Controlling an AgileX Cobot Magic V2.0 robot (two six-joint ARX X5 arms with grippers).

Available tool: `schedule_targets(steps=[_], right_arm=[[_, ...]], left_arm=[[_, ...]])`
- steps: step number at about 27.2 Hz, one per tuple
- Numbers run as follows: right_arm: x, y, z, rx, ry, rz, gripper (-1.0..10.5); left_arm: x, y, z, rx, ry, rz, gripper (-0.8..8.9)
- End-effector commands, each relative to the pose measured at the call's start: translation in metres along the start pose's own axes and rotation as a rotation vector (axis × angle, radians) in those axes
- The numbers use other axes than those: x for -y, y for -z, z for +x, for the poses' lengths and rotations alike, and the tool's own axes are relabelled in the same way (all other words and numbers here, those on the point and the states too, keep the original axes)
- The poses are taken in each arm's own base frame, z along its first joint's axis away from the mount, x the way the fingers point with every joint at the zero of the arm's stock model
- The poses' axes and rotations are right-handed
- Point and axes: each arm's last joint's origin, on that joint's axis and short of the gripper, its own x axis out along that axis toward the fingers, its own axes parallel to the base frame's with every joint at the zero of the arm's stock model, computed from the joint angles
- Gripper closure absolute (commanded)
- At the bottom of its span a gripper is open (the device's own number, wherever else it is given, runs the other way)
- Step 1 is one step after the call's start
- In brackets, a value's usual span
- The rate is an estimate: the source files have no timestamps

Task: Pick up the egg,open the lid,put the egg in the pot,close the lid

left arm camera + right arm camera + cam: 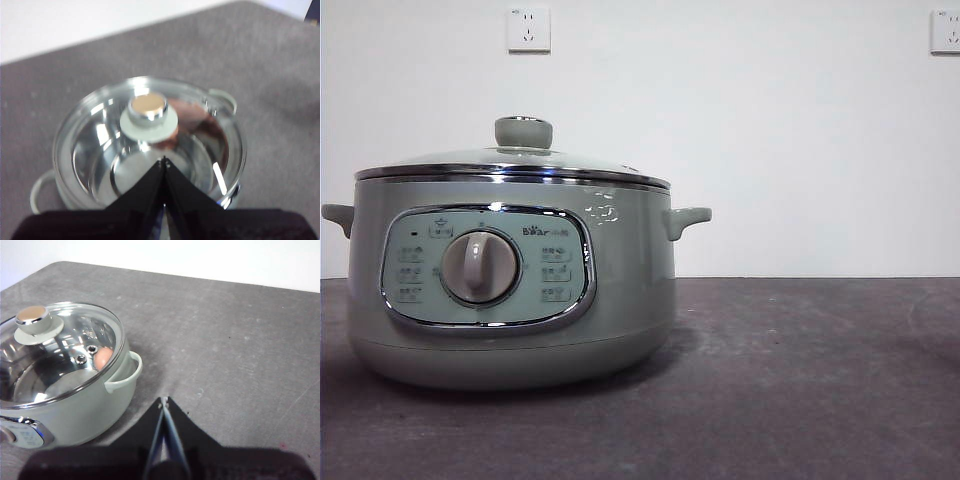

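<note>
The sage-green pot (pixel 510 290) stands at the left of the table with the glass lid (pixel 520 160) seated on it. The lid's knob (pixel 147 111) shows in the left wrist view. My left gripper (pixel 164 161) is shut and empty, above the lid and apart from the knob. The reddish-brown egg (pixel 102 359) lies inside the pot, seen through the glass; in the left wrist view it shows as a brown blur under the lid (pixel 197 122). My right gripper (pixel 163 401) is shut and empty, above the table beside the pot's handle (pixel 125 376). Neither arm shows in the front view.
The dark grey table (pixel 800 380) stretches to the right of the pot. A white wall with two sockets (pixel 528 28) stands behind. The pot's dial (pixel 478 266) and control panel face the front camera.
</note>
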Motion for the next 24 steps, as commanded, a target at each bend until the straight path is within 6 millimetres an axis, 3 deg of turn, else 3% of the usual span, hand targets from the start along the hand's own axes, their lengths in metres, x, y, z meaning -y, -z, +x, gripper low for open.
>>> schedule_targets(steps=[1,11,18,24], right_arm=[[0.000,0.002,0.001,0.000,0.003,0.007,9.6],[0.000,0.002,0.000,0.003,0.002,0.009,9.5],[0.000,0.002,0.000,0.003,0.002,0.009,9.5],[0.000,0.002,0.000,0.003,0.002,0.009,9.5]], left_arm=[[0.000,0.003,0.003,-0.028,-0.004,0.000,8.16],[0.001,0.004,0.009,-0.059,-0.009,0.032,8.17],[-0.014,0.006,-0.017,0.048,-0.090,0.019,8.16],[-0.037,0.034,-0.020,0.242,-0.219,-0.064,8.17]])
